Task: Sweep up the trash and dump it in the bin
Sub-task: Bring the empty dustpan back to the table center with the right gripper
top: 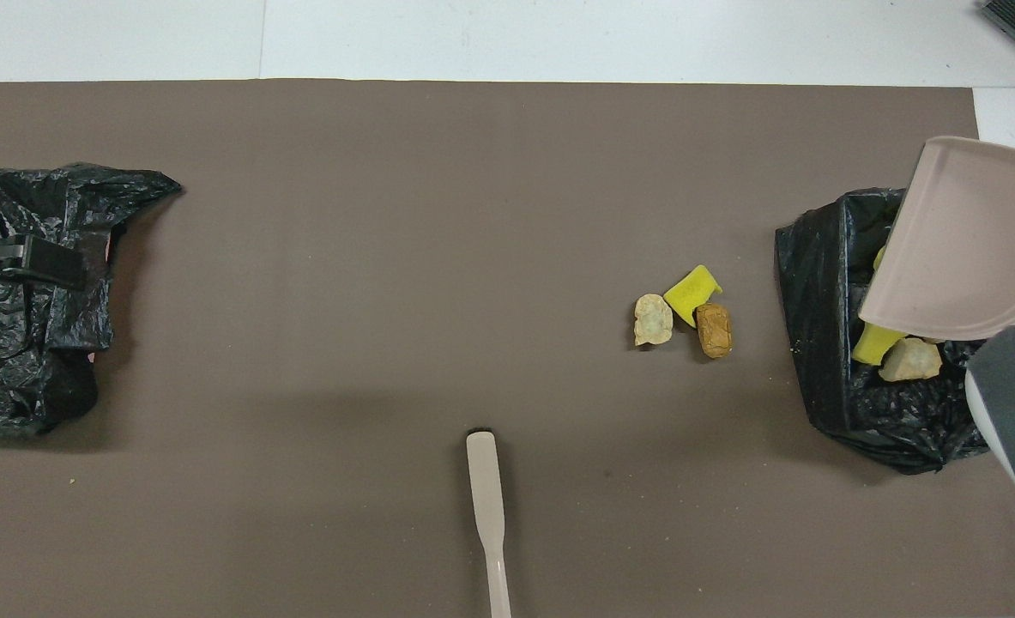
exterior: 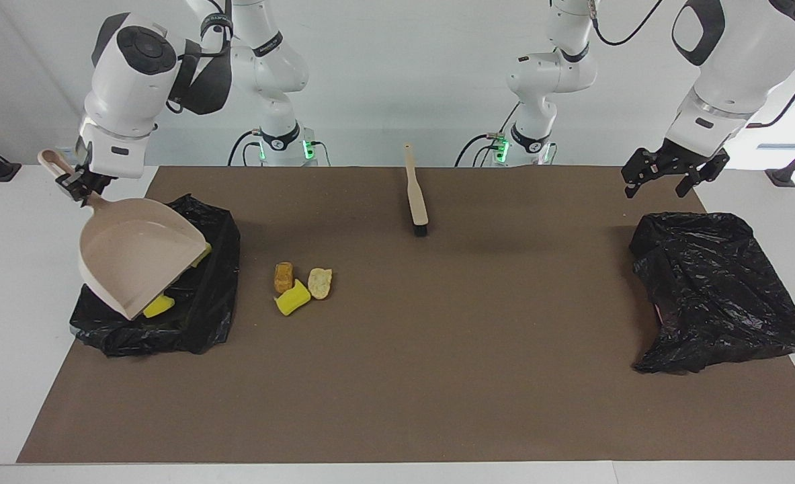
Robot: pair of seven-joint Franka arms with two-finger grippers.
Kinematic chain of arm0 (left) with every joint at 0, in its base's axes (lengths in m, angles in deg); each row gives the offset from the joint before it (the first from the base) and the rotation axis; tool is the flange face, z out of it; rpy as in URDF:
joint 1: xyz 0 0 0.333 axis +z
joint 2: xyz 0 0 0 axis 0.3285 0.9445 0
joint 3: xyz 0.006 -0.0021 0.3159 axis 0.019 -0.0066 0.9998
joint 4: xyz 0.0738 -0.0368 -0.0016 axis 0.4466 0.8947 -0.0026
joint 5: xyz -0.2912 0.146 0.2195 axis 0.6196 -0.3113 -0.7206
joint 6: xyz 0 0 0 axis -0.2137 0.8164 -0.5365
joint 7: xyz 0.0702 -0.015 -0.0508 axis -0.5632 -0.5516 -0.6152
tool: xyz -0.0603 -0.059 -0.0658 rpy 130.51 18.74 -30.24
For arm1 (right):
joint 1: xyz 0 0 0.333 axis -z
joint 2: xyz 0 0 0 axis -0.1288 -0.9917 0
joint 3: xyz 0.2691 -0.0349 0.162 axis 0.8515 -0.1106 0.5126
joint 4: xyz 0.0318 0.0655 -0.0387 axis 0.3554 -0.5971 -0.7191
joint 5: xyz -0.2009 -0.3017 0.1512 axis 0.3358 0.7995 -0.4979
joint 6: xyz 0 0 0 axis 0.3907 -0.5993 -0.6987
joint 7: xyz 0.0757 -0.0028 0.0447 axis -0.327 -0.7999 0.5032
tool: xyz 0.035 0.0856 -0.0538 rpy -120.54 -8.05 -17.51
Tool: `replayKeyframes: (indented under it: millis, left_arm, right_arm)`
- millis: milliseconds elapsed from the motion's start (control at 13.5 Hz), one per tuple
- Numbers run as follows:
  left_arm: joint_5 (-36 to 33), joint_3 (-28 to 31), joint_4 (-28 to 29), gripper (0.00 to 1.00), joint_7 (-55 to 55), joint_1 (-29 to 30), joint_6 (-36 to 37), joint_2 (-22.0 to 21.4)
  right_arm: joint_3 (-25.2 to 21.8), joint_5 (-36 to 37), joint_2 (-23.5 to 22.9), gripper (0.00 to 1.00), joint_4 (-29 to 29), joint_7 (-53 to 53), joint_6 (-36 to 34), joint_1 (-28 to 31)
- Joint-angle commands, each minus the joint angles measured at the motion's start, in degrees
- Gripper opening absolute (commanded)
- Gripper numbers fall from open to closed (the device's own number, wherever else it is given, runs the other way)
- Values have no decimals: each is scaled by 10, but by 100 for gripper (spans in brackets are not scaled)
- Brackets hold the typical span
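Note:
My right gripper (exterior: 82, 183) is shut on the handle of the beige dustpan (exterior: 135, 259), which hangs tilted, lip down, over the black-bagged bin (exterior: 199, 323) at the right arm's end of the mat. Trash lies in that bin: a yellow sponge piece (top: 876, 343) and a tan chunk (top: 910, 360) show under the pan's lip. On the mat beside the bin lie three more scraps: a brown chunk (exterior: 283, 276), a yellow sponge (exterior: 292, 298) and a pale bread-like piece (exterior: 320, 283). My left gripper (exterior: 662, 180) hangs open and holds nothing, over the second black bag.
The beige brush (exterior: 416, 195) with black bristles lies on the brown mat (exterior: 437, 376) near the robots, midway between the arms, handle toward them. A second crumpled black bag (exterior: 713, 289) sits at the left arm's end.

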Motion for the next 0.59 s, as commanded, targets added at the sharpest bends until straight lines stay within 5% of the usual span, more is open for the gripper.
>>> replayKeyframes:
  millis: [0, 519]
  left_arm:
    - [9, 1, 30, 100, 8, -4, 3, -29]
    - [19, 0, 29, 100, 9, -5, 2, -28]
  right_arm:
    - [10, -57, -21, 0, 15, -121, 2, -26]
    - [10, -176, -154, 0, 124, -503, -4, -158]
